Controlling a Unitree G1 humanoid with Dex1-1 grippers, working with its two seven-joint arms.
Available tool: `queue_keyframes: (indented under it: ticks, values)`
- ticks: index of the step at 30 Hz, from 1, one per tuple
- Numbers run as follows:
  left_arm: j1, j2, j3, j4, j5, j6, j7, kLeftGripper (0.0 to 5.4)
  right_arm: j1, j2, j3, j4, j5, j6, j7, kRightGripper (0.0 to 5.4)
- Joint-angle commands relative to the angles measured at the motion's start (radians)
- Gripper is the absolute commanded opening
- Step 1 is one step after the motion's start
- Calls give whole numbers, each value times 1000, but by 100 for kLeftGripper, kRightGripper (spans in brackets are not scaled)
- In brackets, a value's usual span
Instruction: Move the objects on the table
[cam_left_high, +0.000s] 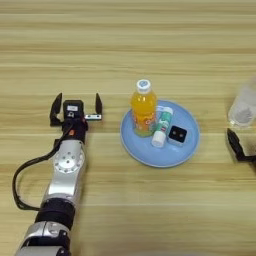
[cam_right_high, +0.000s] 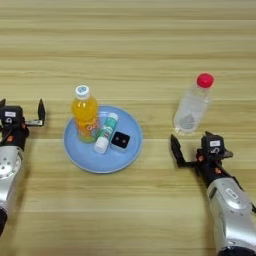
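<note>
Waiting wide-fingered left of blue plate (cam_left_high: 150, 159): left gripper (cam_left_high: 76, 107); orange bottle (cam_left_high: 143, 109), tube (cam_left_high: 161, 127), black block (cam_left_high: 177, 134) on plate; approach bottle level; right gripper (cam_right_high: 195, 148) moving left, fingers wide open

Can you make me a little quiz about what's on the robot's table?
1. True or false: the orange bottle stands upright on the blue plate.
2. What colour is the cap of the clear bottle?
A. red
B. green
C. yellow
3. Fill in: the black block lies on the plate, right of the ____.

Extra fact: the left gripper is open, left of the plate; the right gripper is open too, just below the clear bottle.

Key: 1 true; 2 A; 3 tube.
</note>
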Motion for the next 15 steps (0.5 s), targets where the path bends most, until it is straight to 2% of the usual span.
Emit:
queue_keyframes:
  ticks: [1,5,12,15]
  values:
    - [-11,7,2,18,0,-11,-2,540,-15,4,5,26,-3,-15,1,538]
    - [-7,6,-1,5,0,-18,-6,540,-18,2,5,31,-2,-20,-4,538]
    - [21,-8,-8,-140,-5,-8,-9,540,-47,14,12,63,-3,-35,-11,538]
    - [11,-2,-3,-119,-7,-9,-13,540,-74,24,16,117,-8,-53,-13,538]
